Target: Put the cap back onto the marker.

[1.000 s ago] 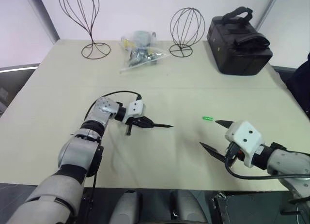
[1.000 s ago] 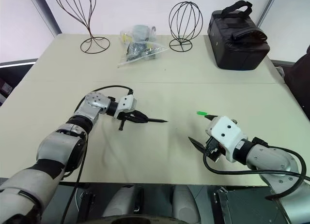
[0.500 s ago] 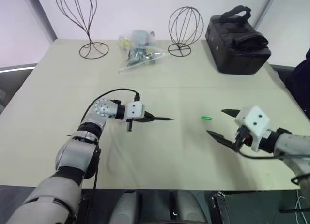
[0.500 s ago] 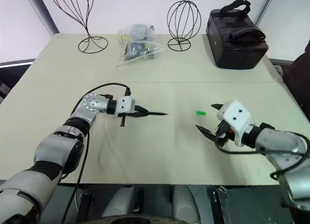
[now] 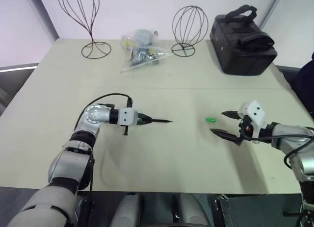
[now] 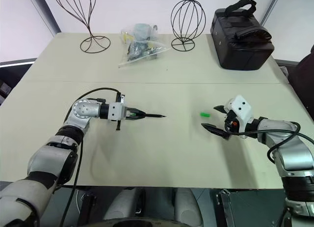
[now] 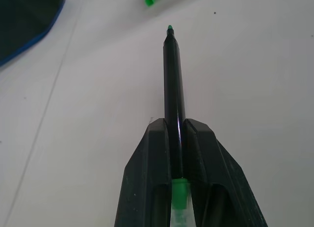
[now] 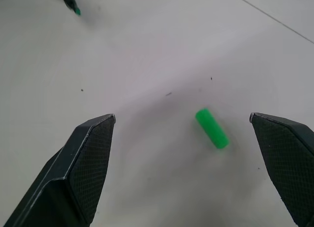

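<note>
The marker [image 5: 159, 121] is a thin dark stick with a green tip, held about level over the table and pointing toward the right. My left gripper [image 5: 142, 120] is shut on its rear part; in the left wrist view the two fingers [image 7: 147, 153] clamp the marker [image 7: 173, 80]. The cap [image 5: 211, 120], a tiny bright green cylinder, lies on the table to the marker's right. My right gripper [image 5: 218, 122] is open just right of it. In the right wrist view the cap [image 8: 212, 128] lies between the spread fingers, nearer one of them, untouched.
A black bag [image 5: 243, 40] stands at the back right. Two wire stands [image 5: 88, 21] [image 5: 189, 28] and a clear plastic bag of small items [image 5: 142, 53] are along the back. The table's front edge [image 5: 162, 191] runs just below the arms.
My right gripper has moved away from the front edge, up to the cap, still open. The left wrist has rolled and risen slightly, keeping the marker in its grip.
</note>
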Tool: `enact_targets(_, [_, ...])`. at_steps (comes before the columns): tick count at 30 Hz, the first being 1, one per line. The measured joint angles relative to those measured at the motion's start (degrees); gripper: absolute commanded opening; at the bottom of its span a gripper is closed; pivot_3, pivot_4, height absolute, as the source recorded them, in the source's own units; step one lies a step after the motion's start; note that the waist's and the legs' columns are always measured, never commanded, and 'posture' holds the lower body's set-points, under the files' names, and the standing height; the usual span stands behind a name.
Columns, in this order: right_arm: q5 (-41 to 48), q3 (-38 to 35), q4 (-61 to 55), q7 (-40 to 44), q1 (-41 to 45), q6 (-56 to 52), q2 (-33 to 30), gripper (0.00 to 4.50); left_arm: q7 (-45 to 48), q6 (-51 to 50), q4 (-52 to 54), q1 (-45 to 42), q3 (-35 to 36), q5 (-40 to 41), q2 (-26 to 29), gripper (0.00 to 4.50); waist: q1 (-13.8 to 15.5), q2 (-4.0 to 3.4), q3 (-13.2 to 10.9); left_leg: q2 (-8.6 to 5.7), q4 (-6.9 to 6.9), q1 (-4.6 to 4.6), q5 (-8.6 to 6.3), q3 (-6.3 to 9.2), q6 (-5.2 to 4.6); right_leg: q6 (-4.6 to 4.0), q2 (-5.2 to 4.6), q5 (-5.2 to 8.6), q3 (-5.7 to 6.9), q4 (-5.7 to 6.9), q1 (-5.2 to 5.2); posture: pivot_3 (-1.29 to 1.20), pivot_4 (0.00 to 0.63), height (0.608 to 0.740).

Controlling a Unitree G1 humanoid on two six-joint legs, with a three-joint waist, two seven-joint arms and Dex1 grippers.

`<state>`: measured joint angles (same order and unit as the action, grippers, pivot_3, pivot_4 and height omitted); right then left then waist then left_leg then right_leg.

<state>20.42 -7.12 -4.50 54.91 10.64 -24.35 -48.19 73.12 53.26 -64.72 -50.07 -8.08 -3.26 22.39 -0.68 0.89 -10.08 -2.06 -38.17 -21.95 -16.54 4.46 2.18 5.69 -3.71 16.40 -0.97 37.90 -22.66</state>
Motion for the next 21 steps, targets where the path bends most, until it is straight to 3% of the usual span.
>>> enact_targets(21, [-7.9, 6.9, 24.3, 6.0, 13.0, 13.1, 3.2, 4.5, -0.7, -0.2, 7.7, 5.1, -0.2, 2.7, 2.3, 0.01, -0.1, -0.04, 0.0, 0.0, -0.01, -0.12, 0.01, -0.01, 0.01, -0.01, 0.01, 0.0, -0.01, 0.04, -0.16, 0.0, 0.15, 0.74])
